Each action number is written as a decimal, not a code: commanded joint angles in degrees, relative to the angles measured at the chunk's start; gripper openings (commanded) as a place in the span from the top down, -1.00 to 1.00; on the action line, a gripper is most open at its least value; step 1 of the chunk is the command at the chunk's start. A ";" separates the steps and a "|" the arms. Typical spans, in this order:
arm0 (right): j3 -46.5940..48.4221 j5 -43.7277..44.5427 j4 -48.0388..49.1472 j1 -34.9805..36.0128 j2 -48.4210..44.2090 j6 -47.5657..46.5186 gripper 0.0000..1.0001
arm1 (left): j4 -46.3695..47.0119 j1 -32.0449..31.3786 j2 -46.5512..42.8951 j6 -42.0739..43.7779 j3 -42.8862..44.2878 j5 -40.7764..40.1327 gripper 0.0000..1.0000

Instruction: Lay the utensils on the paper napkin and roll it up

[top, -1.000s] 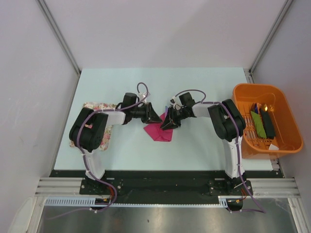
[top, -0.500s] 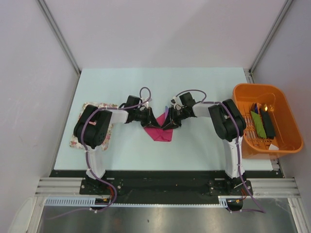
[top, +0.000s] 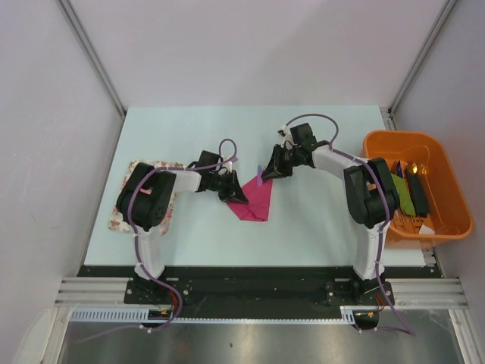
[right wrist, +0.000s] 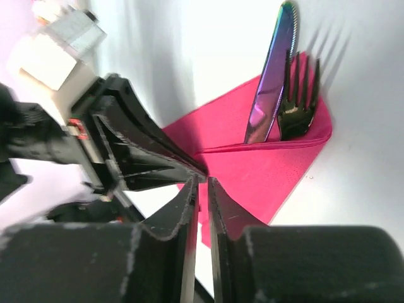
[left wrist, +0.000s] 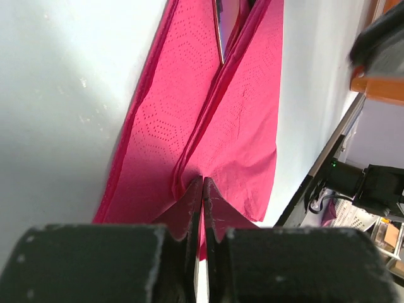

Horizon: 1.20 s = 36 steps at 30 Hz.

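Note:
The magenta paper napkin (top: 254, 203) lies mid-table, folded over into a triangle. My left gripper (top: 236, 194) is at its left edge, shut on a raised fold of the napkin (left wrist: 246, 126). My right gripper (top: 267, 173) is shut and empty, lifted just above the napkin's far corner. In the right wrist view an iridescent purple knife (right wrist: 270, 82) and a black fork (right wrist: 297, 110) stick out from under the folded napkin (right wrist: 265, 170); their lower ends are hidden. A purple tip (top: 259, 177) shows in the top view.
An orange tub (top: 455, 189) with green and black items stands at the right table edge. A floral cloth mat (top: 144, 165) lies at the left, partly under the left arm.
My right gripper has let go of the napkin and drawn back up and to the right. My left gripper has come down and closed at the napkin's left edge, and the napkin lies flatter.

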 commanded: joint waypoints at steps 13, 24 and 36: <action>9.33 15.78 -11.83 10.34 4.90 -12.02 0.94 | -2.42 -0.15 0.83 3.17 1.88 -1.96 0.88; 8.81 20.62 -12.89 11.83 8.15 -14.57 0.99 | -2.15 -0.15 0.57 3.43 1.53 -2.49 0.88; 4.07 19.31 -14.56 12.19 9.74 -17.91 1.00 | 4.44 -2.96 -9.36 6.60 0.21 1.99 0.44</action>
